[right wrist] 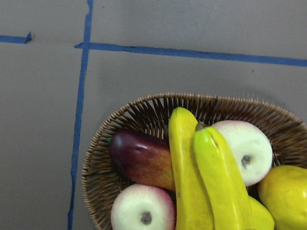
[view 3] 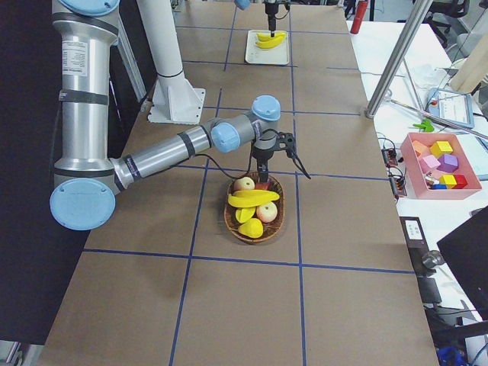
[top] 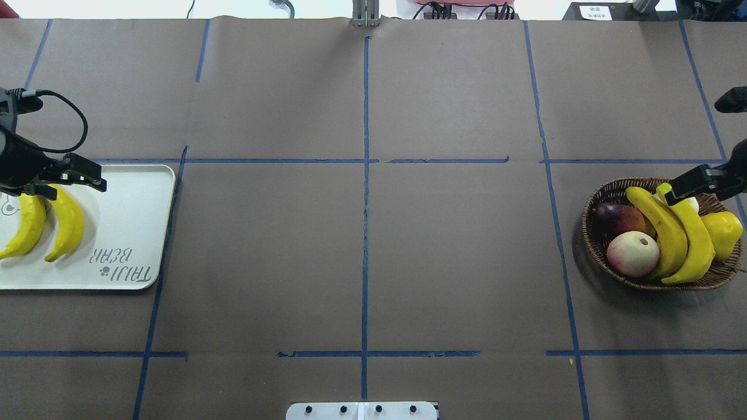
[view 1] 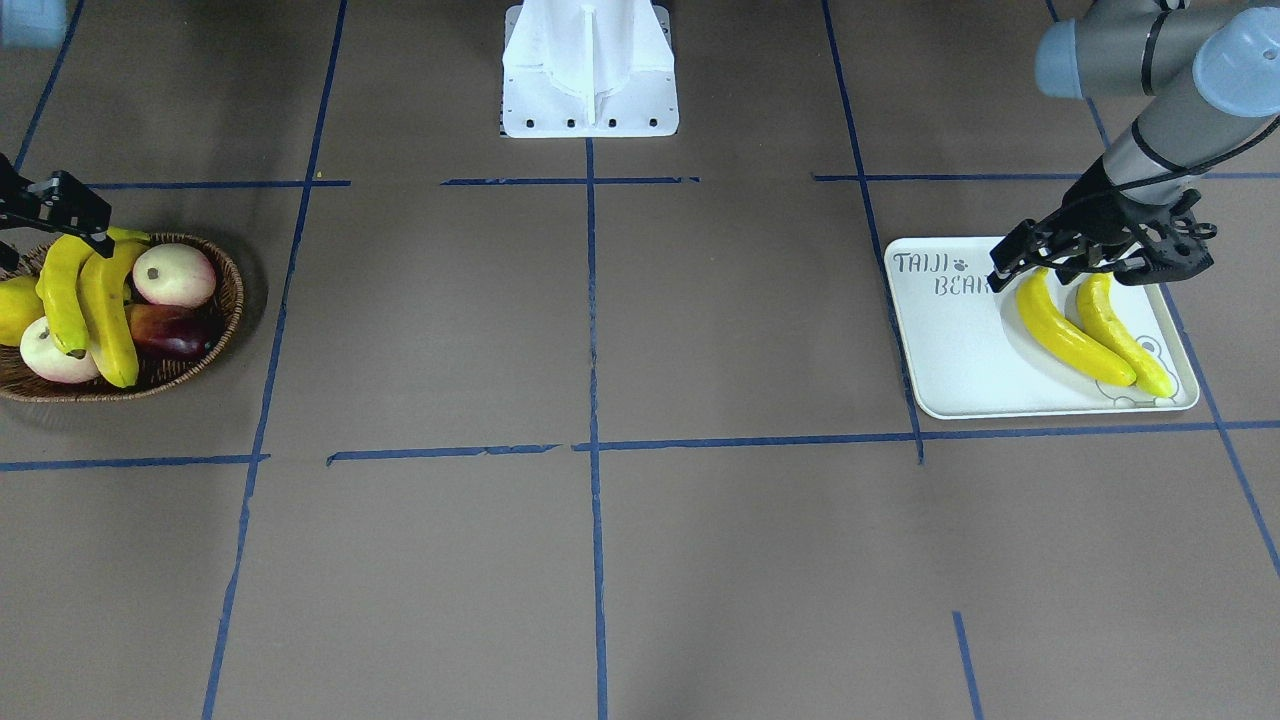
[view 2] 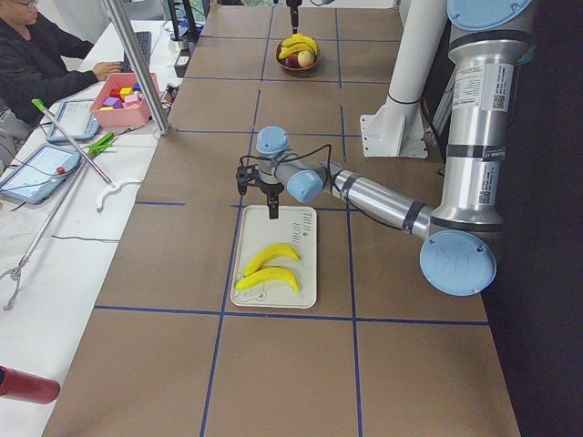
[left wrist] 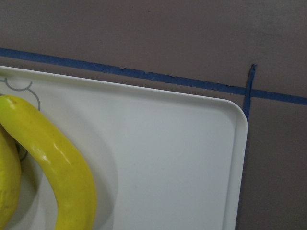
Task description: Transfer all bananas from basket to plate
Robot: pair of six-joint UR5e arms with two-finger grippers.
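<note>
Two yellow bananas (view 1: 1060, 330) (view 1: 1120, 335) lie side by side on the off-white "TAIJI BEAR" plate (view 1: 960, 350); they also show in the overhead view (top: 67, 221) (top: 26, 224). My left gripper (view 1: 1040, 268) hovers open and empty just above their stem ends. Two more bananas (top: 659, 230) (top: 694, 239) lie across the other fruit in the brown wicker basket (top: 589, 233). My right gripper (top: 691, 185) hangs open just above their upper ends and holds nothing. The right wrist view shows both of these bananas (right wrist: 187, 182) (right wrist: 220, 177).
The basket also holds two pale pink apples (top: 633, 254), a dark red fruit (top: 613, 219) and a round yellow fruit (top: 723, 233). The white robot base (view 1: 590, 80) stands at the table's middle edge. Blue tape lines cross the brown table (top: 362, 245).
</note>
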